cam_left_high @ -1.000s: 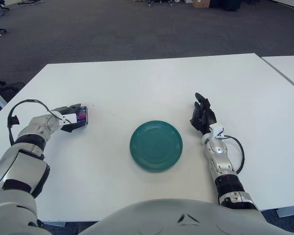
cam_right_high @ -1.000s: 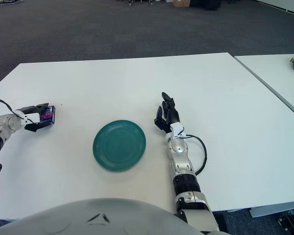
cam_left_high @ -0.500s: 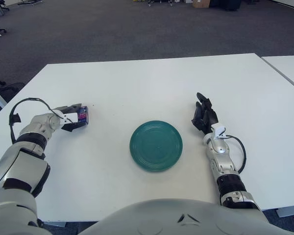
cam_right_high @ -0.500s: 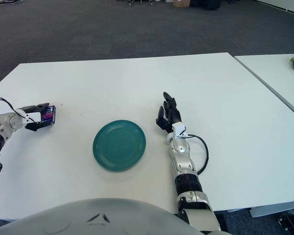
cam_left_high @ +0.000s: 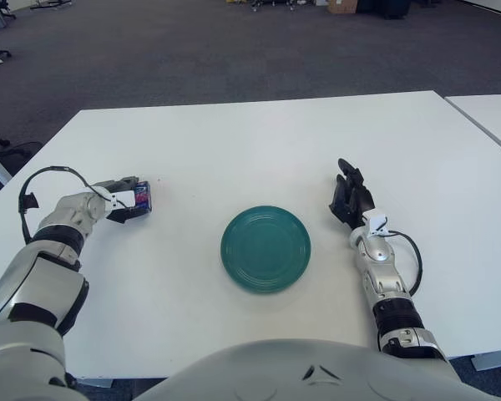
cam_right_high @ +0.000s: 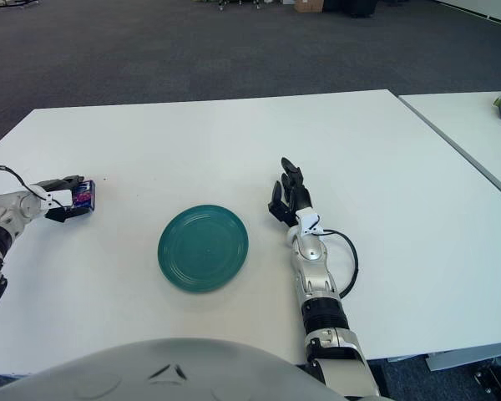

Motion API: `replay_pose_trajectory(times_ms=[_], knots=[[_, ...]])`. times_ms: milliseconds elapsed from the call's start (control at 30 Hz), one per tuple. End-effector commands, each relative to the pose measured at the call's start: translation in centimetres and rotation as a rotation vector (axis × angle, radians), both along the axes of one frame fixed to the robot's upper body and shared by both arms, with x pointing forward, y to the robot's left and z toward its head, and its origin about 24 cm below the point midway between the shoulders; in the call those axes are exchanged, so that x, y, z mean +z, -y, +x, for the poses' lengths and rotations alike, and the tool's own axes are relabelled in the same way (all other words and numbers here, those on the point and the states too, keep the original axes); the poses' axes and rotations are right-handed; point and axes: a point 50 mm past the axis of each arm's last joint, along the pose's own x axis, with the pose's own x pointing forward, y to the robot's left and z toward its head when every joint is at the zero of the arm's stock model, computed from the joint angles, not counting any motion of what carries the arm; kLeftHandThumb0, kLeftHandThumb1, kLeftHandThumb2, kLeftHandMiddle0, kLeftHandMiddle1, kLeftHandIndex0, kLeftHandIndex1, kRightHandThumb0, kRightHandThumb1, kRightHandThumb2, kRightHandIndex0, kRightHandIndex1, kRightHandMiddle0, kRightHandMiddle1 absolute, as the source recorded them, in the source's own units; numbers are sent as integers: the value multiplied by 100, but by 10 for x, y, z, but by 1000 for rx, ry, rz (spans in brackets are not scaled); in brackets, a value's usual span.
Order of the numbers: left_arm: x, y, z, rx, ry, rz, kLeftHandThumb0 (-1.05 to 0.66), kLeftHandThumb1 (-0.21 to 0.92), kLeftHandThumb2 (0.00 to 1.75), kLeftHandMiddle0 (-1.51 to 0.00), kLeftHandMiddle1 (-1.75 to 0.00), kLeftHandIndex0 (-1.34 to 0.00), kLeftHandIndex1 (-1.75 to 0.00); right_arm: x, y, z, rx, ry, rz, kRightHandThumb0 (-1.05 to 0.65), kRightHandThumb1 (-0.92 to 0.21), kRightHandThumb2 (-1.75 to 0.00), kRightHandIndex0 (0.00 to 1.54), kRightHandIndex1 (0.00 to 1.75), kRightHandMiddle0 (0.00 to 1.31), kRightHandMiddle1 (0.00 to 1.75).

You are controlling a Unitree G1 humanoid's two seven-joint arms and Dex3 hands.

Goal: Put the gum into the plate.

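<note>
1. The white table [cam_left_high: 259, 142] held the green plate [cam_left_high: 265, 249] at centre, bare.
2. The right hand [cam_left_high: 350, 199] idled beside the plate's right, fingers relaxed.
3. The left hand [cam_left_high: 123, 200], barely shifted, stayed clamped on the gum [cam_left_high: 141, 196], well left of the plate: carry not begun.

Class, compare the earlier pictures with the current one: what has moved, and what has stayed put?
Almost nothing moved. The left hand still grips the gum pack left of the green plate. The right hand crept slightly rightward, fingers still open. The plate is unmoved.
</note>
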Motion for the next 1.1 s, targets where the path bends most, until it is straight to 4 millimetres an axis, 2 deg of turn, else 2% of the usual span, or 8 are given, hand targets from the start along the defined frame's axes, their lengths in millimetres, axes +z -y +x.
replay_pose_trajectory(times_ms=[0,267,400,467,567,633,767,1067], knots=[[-20,5,-13,-14,-70,22,-105,92,41,0,0,0,-58,-26,6,-17,-35,-151,14,-58,-92,-98,13,0,0,28],[-26,-7,-25,-30,11,90,-94,90,16,-2,-8,-12,-115,-24,6,-17,-49,-149,32,-57,-92,-97,14,1,0,28],[-26,-5,-25,-22,182,125,-60,84,18,0,-99,-24,-152,-23,6,-17,-58,-143,44,-57,-92,-96,15,1,0,28],[-25,-5,-25,-16,244,135,-48,68,66,0,-141,-34,-165,-23,6,-17,-62,-138,50,-57,-92,-96,15,1,0,27],[-25,-4,-24,-17,276,138,-16,57,95,-23,-163,-35,-172,-23,7,-16,-67,-131,57,-58,-92,-96,14,0,0,26],[-26,-4,-25,-15,288,138,-8,53,103,-29,-169,-36,-173,-23,7,-16,-73,-125,66,-58,-92,-95,14,0,0,25],[-26,-4,-25,-3,327,142,-1,36,117,-57,-144,-54,-174,-20,8,-15,-104,-104,101,-58,-92,-95,16,1,0,26],[-26,1,-25,-11,384,129,0,24,126,-77,-128,-60,-175,-13,11,-13,-175,-74,175,-63,-92,-93,18,1,0,29]])
